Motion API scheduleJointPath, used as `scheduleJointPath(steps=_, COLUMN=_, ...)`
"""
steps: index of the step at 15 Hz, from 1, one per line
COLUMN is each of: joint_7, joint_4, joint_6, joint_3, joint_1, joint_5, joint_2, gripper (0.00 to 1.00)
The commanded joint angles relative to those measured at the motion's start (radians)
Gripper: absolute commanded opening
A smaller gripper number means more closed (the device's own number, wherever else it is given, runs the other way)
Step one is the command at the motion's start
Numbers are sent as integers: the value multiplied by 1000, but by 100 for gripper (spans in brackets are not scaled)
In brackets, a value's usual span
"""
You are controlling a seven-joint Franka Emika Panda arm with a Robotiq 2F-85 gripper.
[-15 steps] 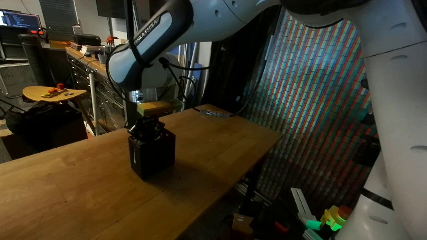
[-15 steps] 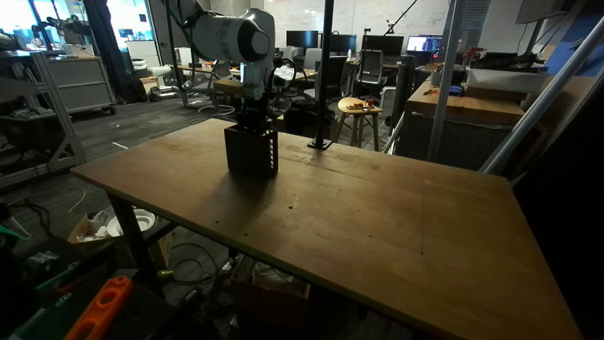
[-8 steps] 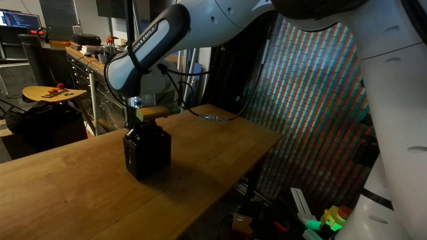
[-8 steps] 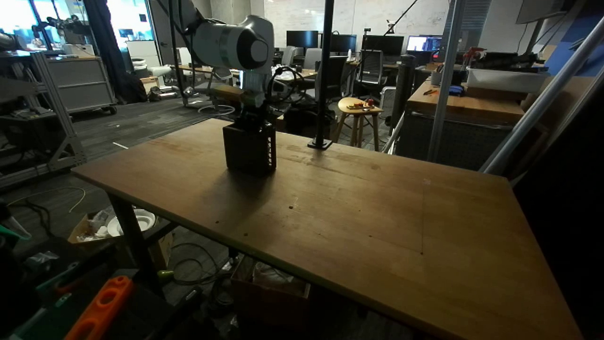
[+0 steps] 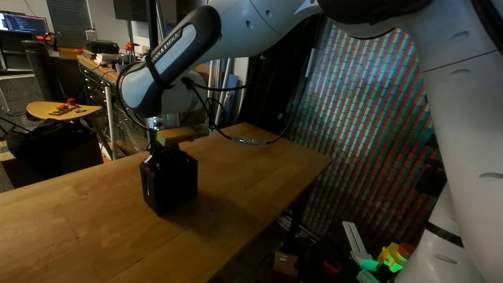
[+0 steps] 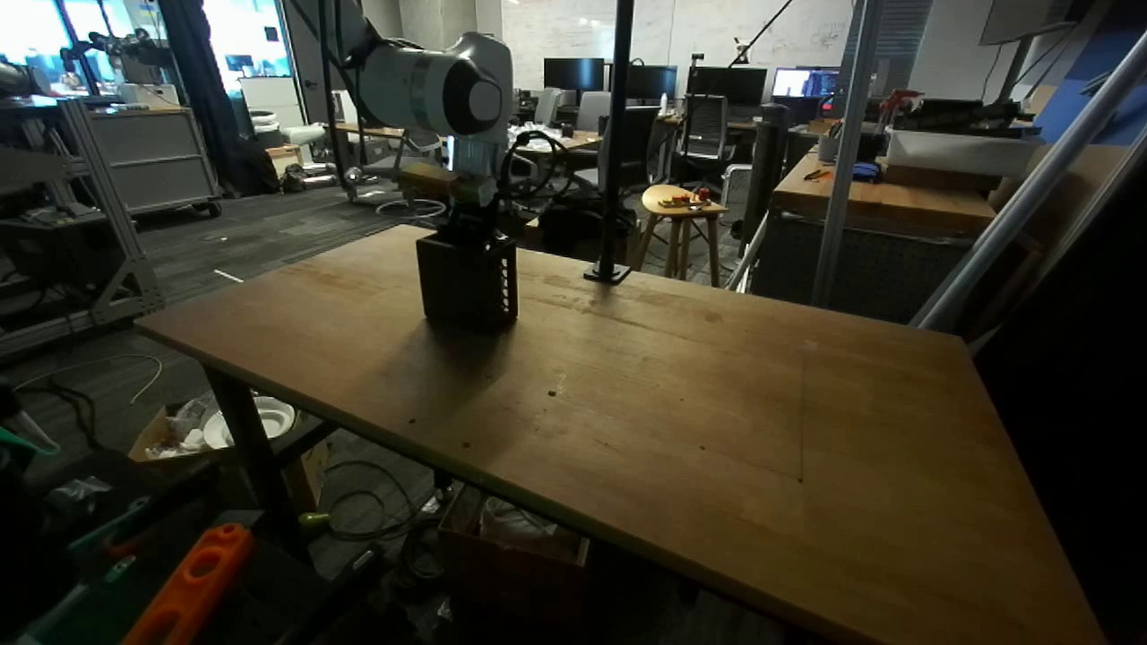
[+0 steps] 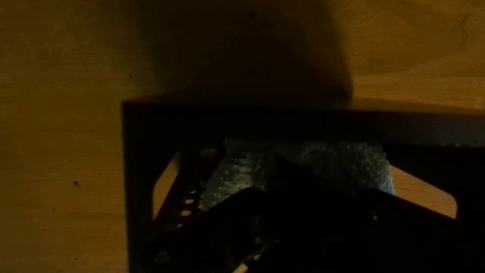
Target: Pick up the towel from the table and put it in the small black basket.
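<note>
The small black basket [image 5: 169, 184] stands upright on the wooden table [image 5: 98, 224], and both exterior views show it there; its side is perforated [image 6: 510, 282]. Inside it, in the wrist view, lies the towel [image 7: 238, 176], dim grey with a bluish edge at the right. My gripper [image 7: 282, 170] reaches down through the basket's open top, over the towel. Its black fingers look shut together, though the picture is very dark. Whether the tips touch the cloth cannot be made out. The basket walls hide the fingertips in both exterior views.
A black post [image 6: 609, 206] rises from the table's far edge behind the basket. A cable with a connector [image 5: 251, 140] hangs from the arm above the tabletop. Beyond the table stands a wooden stool [image 6: 681, 199] bearing small items.
My gripper has gone down deeper into the basket. The basket has slid a little to the left in both exterior views, along with the arm.
</note>
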Motion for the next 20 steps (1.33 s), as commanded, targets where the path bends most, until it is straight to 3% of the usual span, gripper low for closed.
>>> scheduleJointPath(steps=1, joint_7=8, joint_4=-20, joint_6=7, joint_3=1, joint_1=6, joint_5=9, joint_2=-1, gripper=0)
scheduleJointPath(steps=11, joint_7=101, joint_4=-57, joint_6=-39, joint_3=-48, joint_1=14, joint_5=-39, joint_2=-137, gripper=0)
scheduleJointPath(steps=20, joint_7=274, joint_4=-177, joint_6=-23, joint_3=-101, joint_1=8, joint_5=-99, joint_2=-306, gripper=0)
